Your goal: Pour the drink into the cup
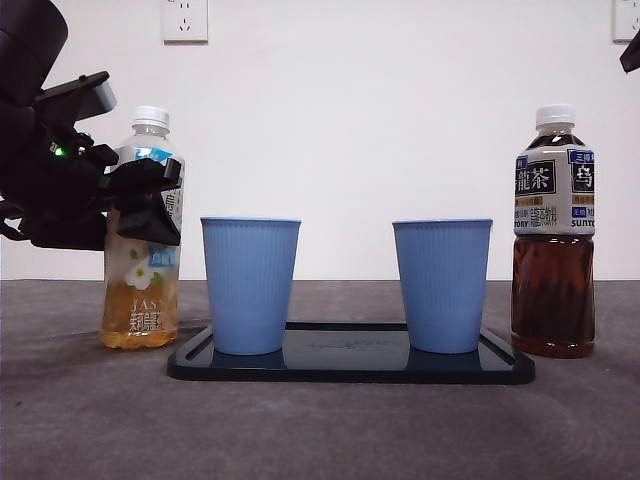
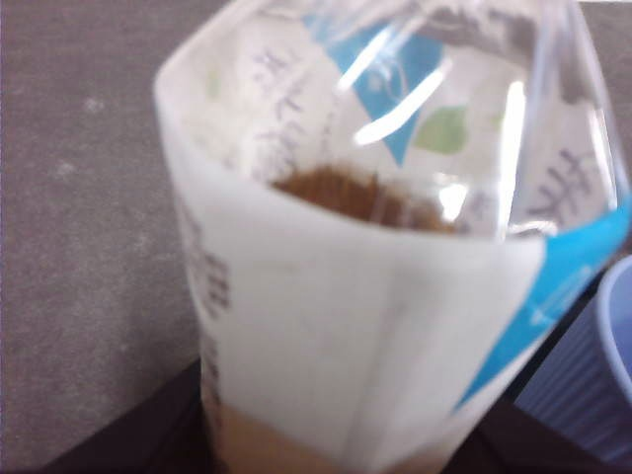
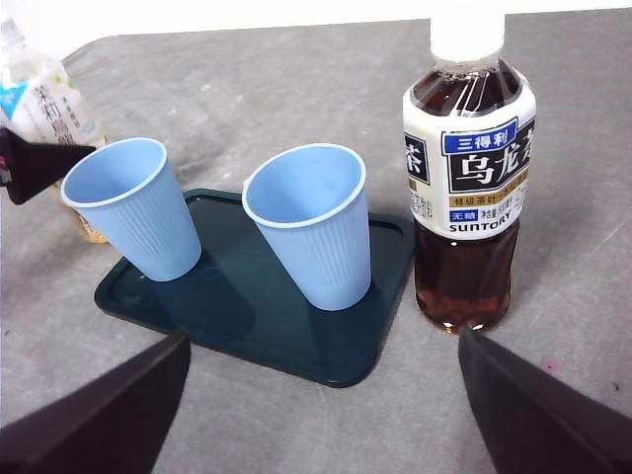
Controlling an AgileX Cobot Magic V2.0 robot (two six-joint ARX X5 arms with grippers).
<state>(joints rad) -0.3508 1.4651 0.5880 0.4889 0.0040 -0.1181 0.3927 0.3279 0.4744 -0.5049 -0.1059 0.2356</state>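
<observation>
The drink, a clear bottle (image 1: 140, 300) of pale tea with a white cap, stands upright on the table at the left and fills the left wrist view (image 2: 346, 247). My left gripper (image 1: 145, 205) is shut on its middle, jaws pressed against both sides. Two blue ribbed cups (image 1: 250, 285) (image 1: 441, 285) stand empty on a dark tray (image 1: 350, 365). The left cup (image 3: 133, 202) is right beside the held bottle (image 3: 39, 94). My right gripper (image 3: 316, 415) hangs open above the table's near side, short of the tray (image 3: 247, 326), holding nothing.
A dark oolong tea bottle (image 1: 553, 230) with a white cap stands right of the tray, close to the right cup (image 3: 311, 227). A white wall with sockets closes the back. The right arm shows only as a black tip (image 1: 630, 50) at the top right corner.
</observation>
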